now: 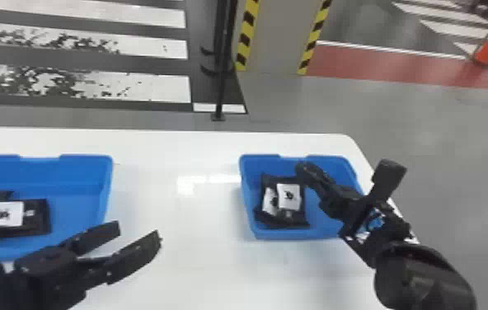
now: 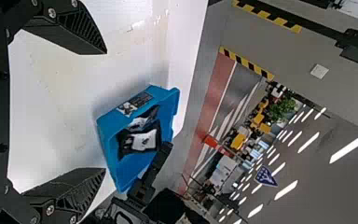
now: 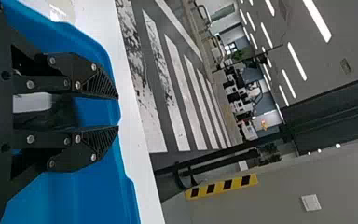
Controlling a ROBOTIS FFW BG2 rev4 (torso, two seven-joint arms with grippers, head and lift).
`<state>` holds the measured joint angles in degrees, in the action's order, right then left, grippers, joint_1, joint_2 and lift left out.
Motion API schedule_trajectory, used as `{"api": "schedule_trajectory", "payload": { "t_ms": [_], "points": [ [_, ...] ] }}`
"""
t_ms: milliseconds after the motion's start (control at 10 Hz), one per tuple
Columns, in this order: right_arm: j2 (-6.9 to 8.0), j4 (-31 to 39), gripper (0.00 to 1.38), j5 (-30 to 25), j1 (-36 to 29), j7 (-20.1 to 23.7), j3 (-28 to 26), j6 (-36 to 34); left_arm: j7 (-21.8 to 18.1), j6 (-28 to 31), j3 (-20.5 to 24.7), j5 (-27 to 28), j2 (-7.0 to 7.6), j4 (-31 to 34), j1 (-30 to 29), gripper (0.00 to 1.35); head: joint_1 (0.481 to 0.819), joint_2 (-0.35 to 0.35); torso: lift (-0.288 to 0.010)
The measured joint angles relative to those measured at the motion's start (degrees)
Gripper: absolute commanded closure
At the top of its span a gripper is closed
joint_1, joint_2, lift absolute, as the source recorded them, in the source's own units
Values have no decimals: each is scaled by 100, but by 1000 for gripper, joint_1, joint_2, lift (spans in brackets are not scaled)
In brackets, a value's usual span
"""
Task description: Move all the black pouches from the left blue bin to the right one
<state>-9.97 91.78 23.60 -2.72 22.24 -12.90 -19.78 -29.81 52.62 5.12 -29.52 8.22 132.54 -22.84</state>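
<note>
Contains, in left blue bin (image 1: 70,177), black pouch (image 1: 41,212), dark, flat, partly hidden by arm. Bears white label (image 1: 15,214), print too small to read. Contains, in right blue bin (image 1: 251,165) near surface's (image 1: 181,156) right edge, overlapping black pouches (image 1: 299,219), white-labelled, toward bin's left edge. Includes left gripper (image 1: 138,231), spread, near left bin's front-right corner; right gripper (image 1: 306,170), parted, over right bin.

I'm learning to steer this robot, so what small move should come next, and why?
Probably ease the left pincer toward the black pouch in the left bin: its fingers are apart with nothing between them, and that pouch needs moving to the right bin.
</note>
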Motion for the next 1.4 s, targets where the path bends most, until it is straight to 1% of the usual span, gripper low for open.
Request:
{"api": "schedule_trajectory", "payload": {
  "t_ms": [100,200,300,400,500,600,700,800,900,1000,1100,1200,1400],
  "points": [
    [28,-34,99,-293,2,-31,-153,201,3,-46,109,43,-23,0,-28,150,695,-262,-140],
    [86,106,134,-547,-169,-81,-235,464,10,-89,251,114,-43,0,-43,150,695,-262,-140],
    [171,467,134,-794,-515,-164,-259,719,24,-119,433,239,-66,0,-32,150,695,-247,-140],
    [311,981,133,-1044,-998,-269,-262,971,49,-123,684,457,-97,0,4,150,695,-212,-140],
    [500,1481,134,-1251,-1518,-388,-236,1285,67,-85,987,717,-133,0,41,150,695,-155,-140],
    [686,1903,134,-1371,-2005,-518,-162,1635,84,-14,1267,974,-164,0,99,150,695,-123,-140],
    [839,2208,136,-1391,-2406,-605,-39,1906,101,63,1494,1228,-177,-1,189,150,695,-63,-140],
    [938,2393,137,-1354,-2687,-627,113,2083,145,127,1665,1474,-181,-27,297,150,695,-1,-140],
    [979,2507,137,-1259,-2875,-630,301,2168,177,201,1797,1710,-181,-93,423,150,695,65,-140],
    [987,2576,139,-1119,-3019,-626,516,2187,182,302,1898,1945,-170,-210,562,150,695,92,-140],
    [988,2706,139,-992,-3208,-624,697,2190,185,378,1934,2134,-128,-391,719,150,695,147,-140],
    [987,2881,139,-915,-3435,-624,793,2188,186,427,1931,2310,-87,-580,879,150,695,180,-140],
    [915,3023,140,-765,-3638,-599,961,2043,186,547,1976,2624,-42,-927,1170,150,695,240,-140]
  ]
}}
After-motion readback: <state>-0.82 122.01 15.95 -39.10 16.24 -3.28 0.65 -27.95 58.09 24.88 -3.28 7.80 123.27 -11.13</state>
